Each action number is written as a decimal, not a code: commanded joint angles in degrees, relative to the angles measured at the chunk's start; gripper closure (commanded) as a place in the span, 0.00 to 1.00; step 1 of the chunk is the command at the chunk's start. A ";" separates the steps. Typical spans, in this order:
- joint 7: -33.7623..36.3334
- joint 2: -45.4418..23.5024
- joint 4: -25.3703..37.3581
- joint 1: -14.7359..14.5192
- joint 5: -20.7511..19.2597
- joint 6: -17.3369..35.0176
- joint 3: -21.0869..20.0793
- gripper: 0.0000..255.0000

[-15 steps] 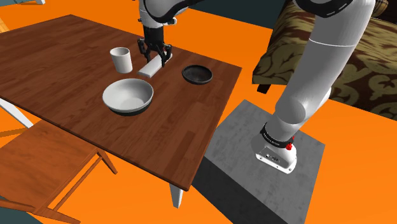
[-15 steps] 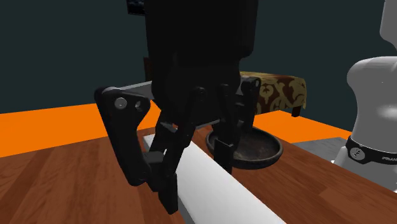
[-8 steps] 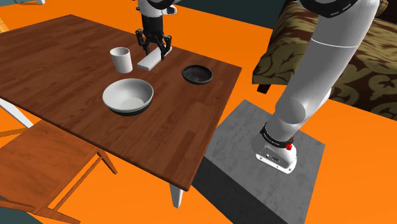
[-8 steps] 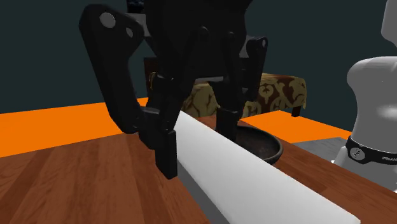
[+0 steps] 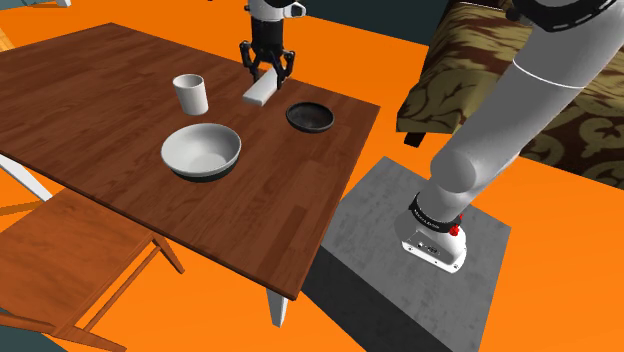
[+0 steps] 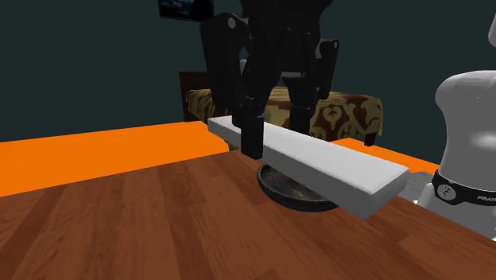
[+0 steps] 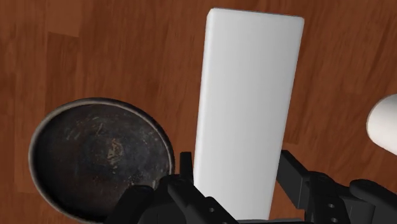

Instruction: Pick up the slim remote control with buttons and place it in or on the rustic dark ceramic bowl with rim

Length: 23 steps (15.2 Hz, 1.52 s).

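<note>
Gripper (image 5: 267, 68) jaws clamped on one end of the plain white slim remote (image 7: 248, 114), held clear above the wooden table (image 5: 90, 80), just beside the dark rimmed bowl (image 7: 95, 156), with white cup (image 5: 190, 93) and white bowl (image 5: 202, 150) nearby.

The arm's base label (image 6: 463, 192) is too small to read.

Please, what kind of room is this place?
Probably a bedroom or studio room: a wooden table with a wooden chair beside it, and a bed with a patterned cover nearby.
</note>
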State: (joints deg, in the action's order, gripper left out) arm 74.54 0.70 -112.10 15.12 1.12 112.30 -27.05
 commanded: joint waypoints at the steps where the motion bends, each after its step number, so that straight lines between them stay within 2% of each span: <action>1: -3.43 4.17 -3.67 1.24 2.03 -0.11 1.33 1.00; 9: -14.76 16.64 -15.83 3.88 5.96 -0.27 7.85 1.00; 23: -14.32 12.83 -23.67 3.80 5.59 11.27 6.72 1.00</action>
State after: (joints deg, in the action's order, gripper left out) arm 60.13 14.12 -135.17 18.90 6.81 122.37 -20.20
